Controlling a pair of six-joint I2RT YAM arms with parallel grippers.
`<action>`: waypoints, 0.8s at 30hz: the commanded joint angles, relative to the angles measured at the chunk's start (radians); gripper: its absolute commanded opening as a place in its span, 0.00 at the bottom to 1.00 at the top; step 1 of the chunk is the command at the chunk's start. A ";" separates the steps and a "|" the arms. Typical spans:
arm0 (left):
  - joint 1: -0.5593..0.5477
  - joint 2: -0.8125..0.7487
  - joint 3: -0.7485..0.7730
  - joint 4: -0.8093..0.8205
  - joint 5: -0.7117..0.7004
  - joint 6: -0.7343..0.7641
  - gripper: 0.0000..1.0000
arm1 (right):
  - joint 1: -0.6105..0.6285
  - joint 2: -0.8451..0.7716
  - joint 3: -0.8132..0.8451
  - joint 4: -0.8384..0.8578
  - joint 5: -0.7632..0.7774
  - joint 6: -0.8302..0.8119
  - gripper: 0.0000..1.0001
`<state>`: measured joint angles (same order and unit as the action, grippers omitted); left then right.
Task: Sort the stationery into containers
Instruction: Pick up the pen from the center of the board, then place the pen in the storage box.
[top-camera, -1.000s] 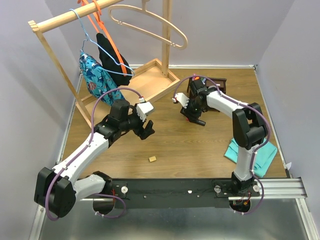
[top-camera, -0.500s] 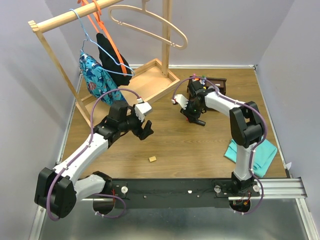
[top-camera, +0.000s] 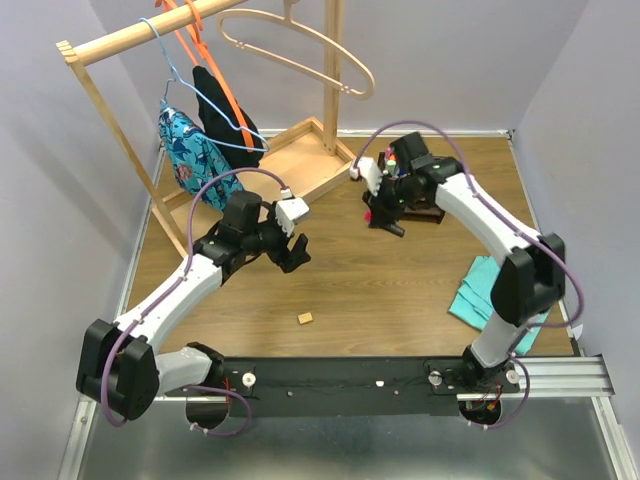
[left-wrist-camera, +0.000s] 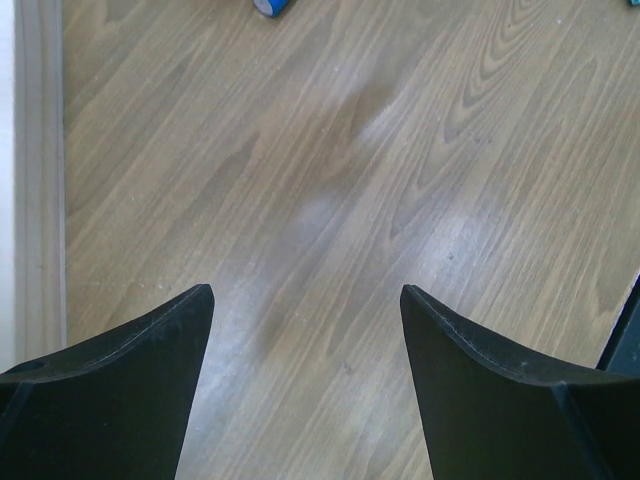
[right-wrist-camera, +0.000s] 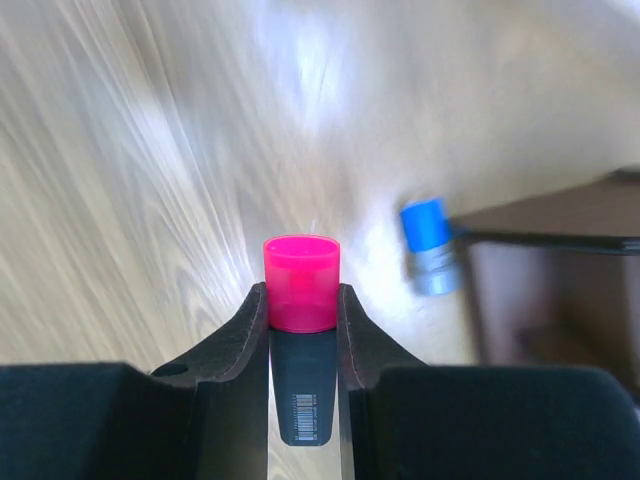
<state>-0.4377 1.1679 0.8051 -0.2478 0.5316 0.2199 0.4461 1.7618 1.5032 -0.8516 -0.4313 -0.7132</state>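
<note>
The right end effector (right-wrist-camera: 300, 300) is closed narrow on a slim marker with a bright pink cap and a black barrel (right-wrist-camera: 302, 345). Its two black fingers (right-wrist-camera: 232, 350) press the cap and barrel from both sides, and the cap sticks out past the fingertips. A small white barcode label sits on the barrel, but its digits are too small to read and no brand name can be made out.

In the right wrist view, which is blurred, the marker is off the wooden bench (right-wrist-camera: 150, 150). Below it a pen with a blue cap and grey barrel (right-wrist-camera: 432, 245) lies on the bench just beside the wall of the dark brown wooden desk organizer (right-wrist-camera: 560, 290). Seen from above, this end effector (top-camera: 385, 218) is at the far middle of the bench, and the arm hides most of the organizer.

The left end effector (left-wrist-camera: 305, 292) is spread wide and holds nothing, with bare wood grain between its fingers (left-wrist-camera: 110, 400). A small blue object (left-wrist-camera: 270, 6) shows at the top edge of the left wrist view, cut off too far to identify.

A tan eraser cube (top-camera: 305, 319) lies alone on the bench near the front, well apart from both end effectors. A folded teal cloth (top-camera: 488, 292) lies at the right side.
</note>
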 joint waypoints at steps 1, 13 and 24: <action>0.004 0.039 0.075 -0.008 0.048 0.029 0.84 | -0.010 -0.145 0.074 0.105 -0.132 0.188 0.01; -0.002 0.124 0.151 -0.011 0.073 0.029 0.84 | -0.113 -0.187 -0.196 1.196 0.163 0.659 0.01; -0.003 0.213 0.192 0.019 0.080 0.010 0.84 | -0.182 -0.033 -0.250 1.474 0.374 0.692 0.01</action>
<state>-0.4389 1.3422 0.9565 -0.2512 0.5816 0.2379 0.3035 1.6890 1.2587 0.4381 -0.1814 -0.0620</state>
